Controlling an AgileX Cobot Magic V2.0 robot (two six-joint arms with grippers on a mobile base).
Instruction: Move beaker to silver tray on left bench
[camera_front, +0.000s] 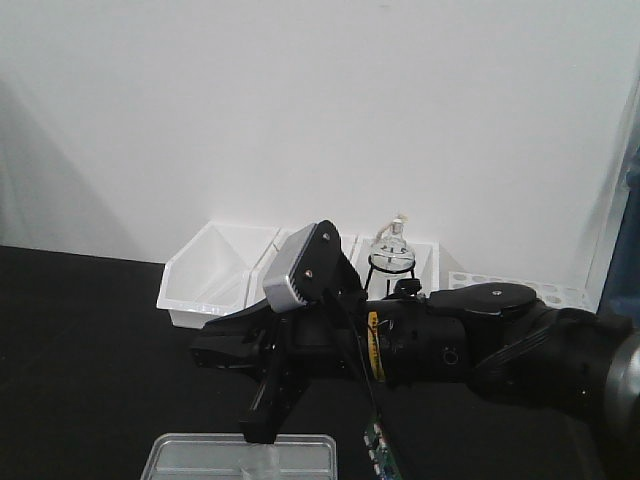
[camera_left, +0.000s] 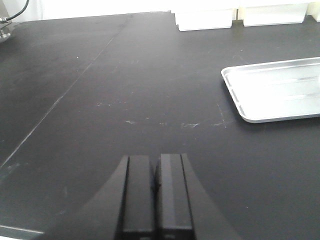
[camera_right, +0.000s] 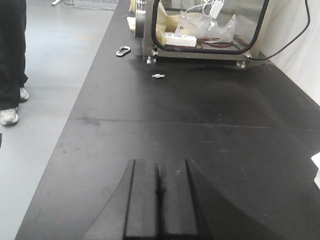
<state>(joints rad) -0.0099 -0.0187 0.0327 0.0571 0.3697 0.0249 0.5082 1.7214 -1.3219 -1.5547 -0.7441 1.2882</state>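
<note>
A plain white wall backs the long black bench (camera_left: 125, 100). No readable writing shows anywhere. In the front view the silver tray (camera_front: 200, 452) sits at 6 o'clock, cut off by the bottom edge, with a clear beaker (camera_front: 262, 462) faintly visible standing in it. White bins (camera_front: 215, 275) and a round flask (camera_front: 391, 250) on a wire stand lie near 12 o'clock. The right arm (camera_front: 450, 340) crosses the middle. The left claw (camera_left: 156, 192) and the right claw (camera_right: 159, 202) both have their fingers pressed together, holding nothing.

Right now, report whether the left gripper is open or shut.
Shut: the left gripper has its fingers pressed together with nothing between them, above the bench.
</note>
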